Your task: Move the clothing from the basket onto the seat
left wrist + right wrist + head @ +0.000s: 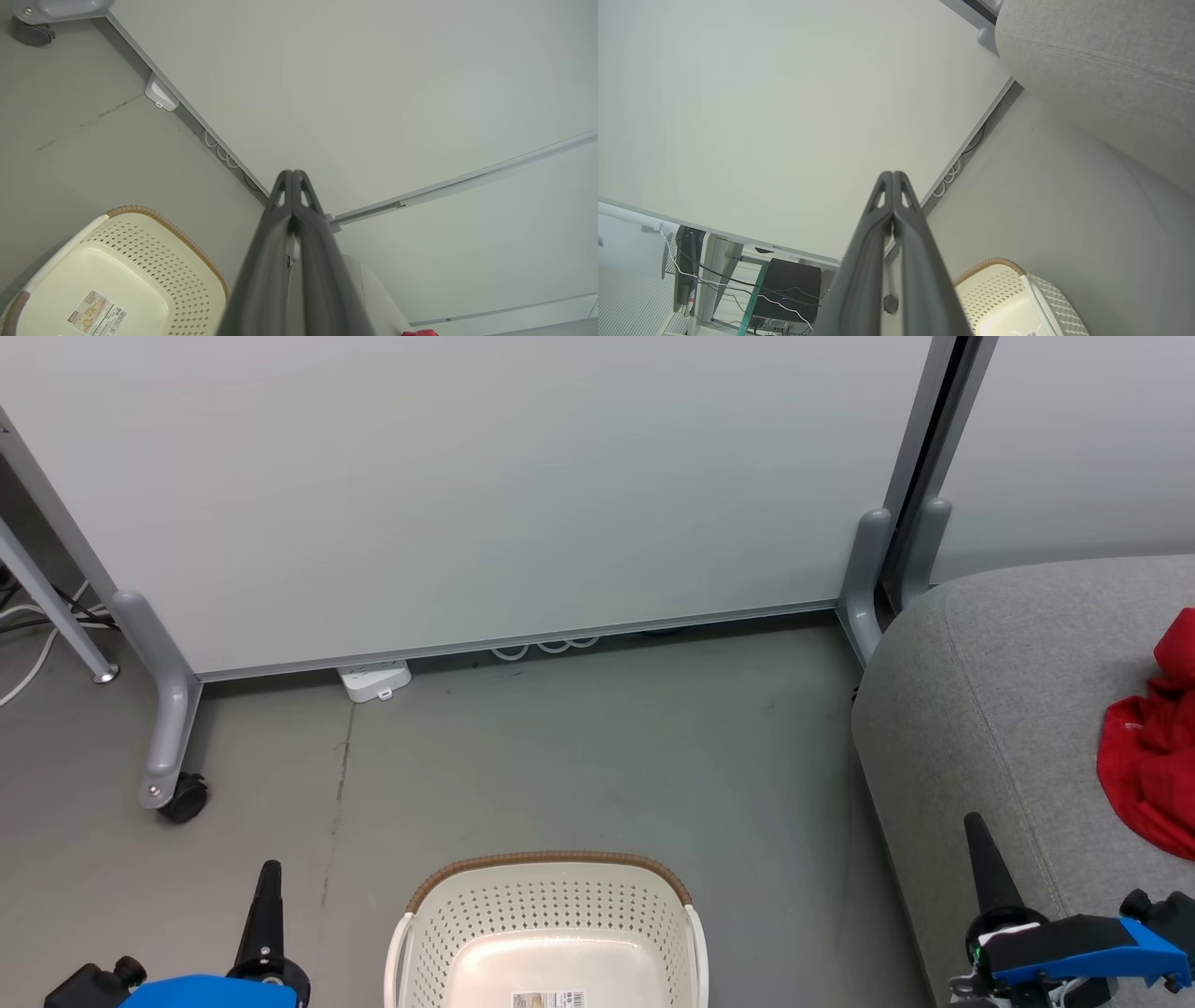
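Room background. A pale grey floor [579, 756], matte and evenly lit, shows a thin dark crack [336, 784] at left. Behind it stands a white partition panel [485, 495] on a grey metal leg [168, 709] with a black caster [185, 798]. A white power strip [375, 679] and looped white cable [546, 646] lie under the panel's lower edge. A second panel [1074, 439] adjoins at right.

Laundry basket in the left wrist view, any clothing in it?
No, the laundry basket has a bare cream floor with just a label sticker; the red clothing lies on the seat.
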Available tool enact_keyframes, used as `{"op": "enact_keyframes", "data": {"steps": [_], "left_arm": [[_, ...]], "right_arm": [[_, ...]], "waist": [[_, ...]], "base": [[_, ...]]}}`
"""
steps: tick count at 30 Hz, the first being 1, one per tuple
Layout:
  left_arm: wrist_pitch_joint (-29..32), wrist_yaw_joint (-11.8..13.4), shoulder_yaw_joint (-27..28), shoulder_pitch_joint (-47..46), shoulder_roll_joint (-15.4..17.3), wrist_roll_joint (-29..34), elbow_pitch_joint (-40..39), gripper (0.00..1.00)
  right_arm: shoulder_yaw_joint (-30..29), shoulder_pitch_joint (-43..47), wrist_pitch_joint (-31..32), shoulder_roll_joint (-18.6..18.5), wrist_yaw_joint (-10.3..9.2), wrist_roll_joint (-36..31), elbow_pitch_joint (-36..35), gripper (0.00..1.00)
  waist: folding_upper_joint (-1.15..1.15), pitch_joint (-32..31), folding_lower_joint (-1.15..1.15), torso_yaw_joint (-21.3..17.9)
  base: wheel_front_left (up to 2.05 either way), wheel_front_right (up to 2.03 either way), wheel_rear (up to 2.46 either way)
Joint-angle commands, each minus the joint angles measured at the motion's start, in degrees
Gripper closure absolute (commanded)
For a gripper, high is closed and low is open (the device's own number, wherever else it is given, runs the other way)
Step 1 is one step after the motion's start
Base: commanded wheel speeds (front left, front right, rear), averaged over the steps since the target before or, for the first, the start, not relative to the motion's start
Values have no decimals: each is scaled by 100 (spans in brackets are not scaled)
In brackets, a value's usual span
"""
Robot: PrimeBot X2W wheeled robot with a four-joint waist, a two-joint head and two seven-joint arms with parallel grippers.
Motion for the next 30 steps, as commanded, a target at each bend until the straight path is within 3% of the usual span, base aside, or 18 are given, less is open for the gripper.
{"op": "enact_keyframes", "data": {"steps": [1,30], "left_arm": [[42,-23,58,-148,29,-115,-74,100],[440,-34,290,-222,4,-1569,-247,100]], "right_arm": [[-19,-107,29,-3,-1,154,-38,100],[-98,-270,238,-2,-2,1865,9,100]], "waist": [[0,0,0,-1],[0,-16,0,-39]], "base": [[0,0,0],[0,0,0]]}}
